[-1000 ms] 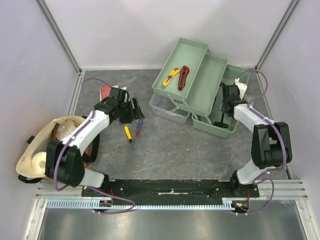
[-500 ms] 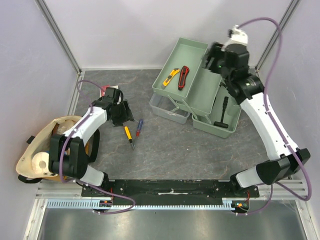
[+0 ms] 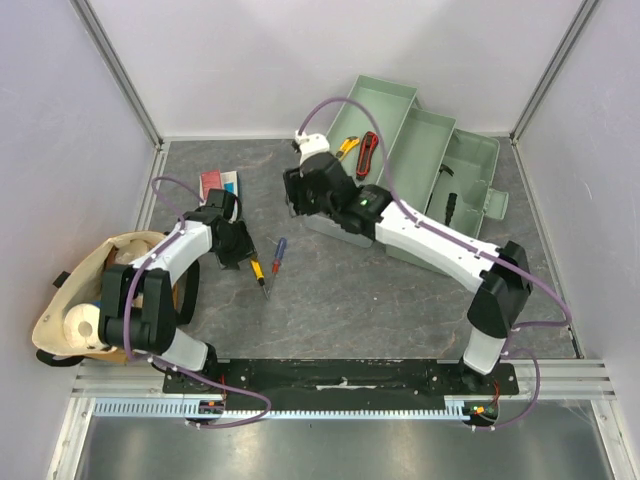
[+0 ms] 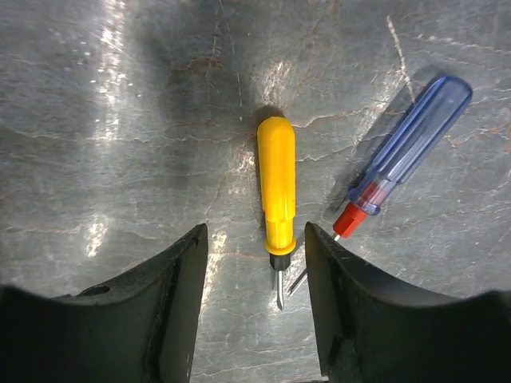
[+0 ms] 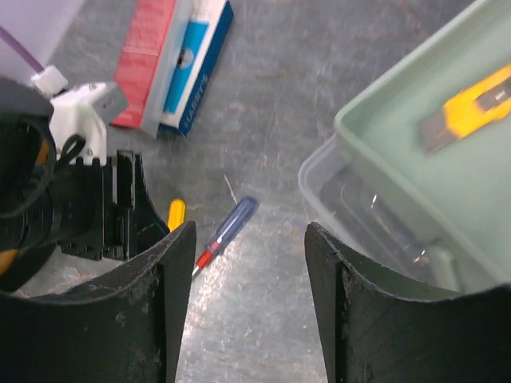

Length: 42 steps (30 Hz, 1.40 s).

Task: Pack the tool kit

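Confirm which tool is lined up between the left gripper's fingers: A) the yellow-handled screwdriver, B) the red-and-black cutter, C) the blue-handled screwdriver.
A: the left wrist view shows the yellow-handled screwdriver running into the gap of the open left gripper, with the handle of the blue-handled screwdriver lying outside one finger.

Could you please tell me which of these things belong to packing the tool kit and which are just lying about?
For the job:
pale-green toolbox
yellow-handled screwdriver
blue-handled screwdriver
yellow knife
red-black cutter
black hammer

Lying about:
tan cloth bag
red-and-blue packet
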Tool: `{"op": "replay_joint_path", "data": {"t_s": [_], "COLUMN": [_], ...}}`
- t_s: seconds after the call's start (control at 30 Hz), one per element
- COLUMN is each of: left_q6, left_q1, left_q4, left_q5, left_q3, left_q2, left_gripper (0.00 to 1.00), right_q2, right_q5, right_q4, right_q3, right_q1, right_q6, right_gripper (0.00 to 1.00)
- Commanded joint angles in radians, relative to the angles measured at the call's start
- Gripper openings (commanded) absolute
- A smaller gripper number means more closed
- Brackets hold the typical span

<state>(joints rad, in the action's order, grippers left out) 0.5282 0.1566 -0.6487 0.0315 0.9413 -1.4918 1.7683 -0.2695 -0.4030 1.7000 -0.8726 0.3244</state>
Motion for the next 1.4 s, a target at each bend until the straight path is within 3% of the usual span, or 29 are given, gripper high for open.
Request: {"op": "replay_joint_path", "data": {"t_s": [0.0, 0.33, 0.6, 0.77, 0.97, 1.23, 1.37], "left_q6": [-0.005, 0.007, 0.026, 0.024, 0.004, 0.000, 0.007], "left_q1": [-0.017, -0.022, -0.026, -0.026, -0.029, -0.020, 0.009], "left_q4": [0.083, 0.081, 0.086, 0.083, 0.084, 0.031, 0.012], "left_q5": [0.076, 0.084, 0.088, 0.087, 0.064, 0.019, -0.016], "left_q3": [-0.025, 0.031, 0.042, 0.051, 0.045, 0.025, 0.017], "left_q2": [-0.051, -0.120, -0.174, -0.206, -0.226, -0.234, -0.213], "left_gripper": [0.57, 0.65, 0.65, 0.64, 0.60, 0.45, 0.20], "right_q2": [0.009, 0.112, 0.226, 0.315, 0.390, 0.434, 0.421], "right_q5": [-0.126, -0.053, 0.002, 0.024, -0.013, -0.181, -0.246], "right_q4": [0.049, 0.046, 0.061, 0.084, 0.099, 0.087, 0.081], "right_q3": [-0.052, -0.102, -0.094, -0.085, -0.039, -0.013, -0.023], "right_q1": [-0.051, -0.101, -0.123, -0.126, -0.128, -0.155, -0.167], "right_q6": [0.068, 0.100, 0.090, 0.093, 0.133, 0.199, 0.220], "right_gripper": [0.63, 0.61, 0.62, 0.68, 0.70, 0.70, 0.69]}}
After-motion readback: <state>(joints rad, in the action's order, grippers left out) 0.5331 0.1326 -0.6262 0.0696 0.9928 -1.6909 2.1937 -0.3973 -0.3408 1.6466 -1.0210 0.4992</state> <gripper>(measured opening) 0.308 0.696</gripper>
